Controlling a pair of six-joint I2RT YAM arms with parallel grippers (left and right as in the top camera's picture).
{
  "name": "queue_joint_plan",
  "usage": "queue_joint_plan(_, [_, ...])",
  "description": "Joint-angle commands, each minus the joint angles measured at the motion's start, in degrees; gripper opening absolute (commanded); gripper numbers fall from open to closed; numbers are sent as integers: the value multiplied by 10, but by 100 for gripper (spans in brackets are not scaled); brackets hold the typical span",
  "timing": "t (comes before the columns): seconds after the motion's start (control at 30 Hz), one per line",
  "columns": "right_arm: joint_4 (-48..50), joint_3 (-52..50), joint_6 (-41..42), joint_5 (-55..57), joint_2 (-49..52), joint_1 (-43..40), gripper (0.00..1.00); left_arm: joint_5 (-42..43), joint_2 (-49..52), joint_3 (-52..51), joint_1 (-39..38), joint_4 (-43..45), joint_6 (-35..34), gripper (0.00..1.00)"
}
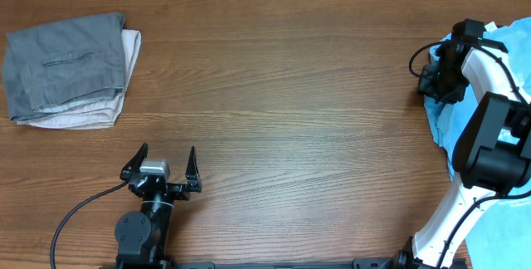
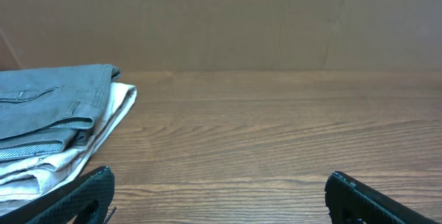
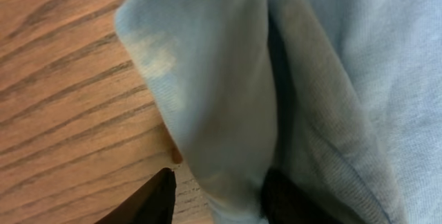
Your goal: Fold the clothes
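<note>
The light blue T-shirt (image 1: 442,128) lies crumpled at the table's far right edge, partly under the right arm and cut off by the frame. My right gripper (image 1: 433,80) is at its left edge. In the right wrist view a folded edge of the shirt (image 3: 207,79) sits between the two fingers (image 3: 217,196). The left finger stands on bare wood just clear of the cloth, and the right finger is partly covered by it. My left gripper (image 1: 166,154) is open and empty at the near left, also shown in the left wrist view (image 2: 219,182).
A folded stack, grey trousers (image 1: 66,57) on a beige garment (image 1: 129,49), lies at the far left; it also shows in the left wrist view (image 2: 48,110). A brown wall runs behind the wooden table (image 1: 290,95).
</note>
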Motion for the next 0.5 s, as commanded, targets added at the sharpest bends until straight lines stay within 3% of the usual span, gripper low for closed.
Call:
queue_joint_plan(0.0, [2, -3, 2, 9, 3, -3, 40, 7, -6, -2, 3, 0, 11, 100])
queue_joint_plan(0.1, [3, -3, 3, 9, 3, -3, 26, 7, -6, -2, 3, 0, 11, 100])
queue_joint_plan(0.2, [5, -3, 3, 9, 3, -3, 4, 7, -6, -2, 3, 0, 11, 100])
queue_joint_plan(0.47, [-60, 74, 3, -10, 0, -6, 4, 7, -6, -2, 3, 0, 11, 100])
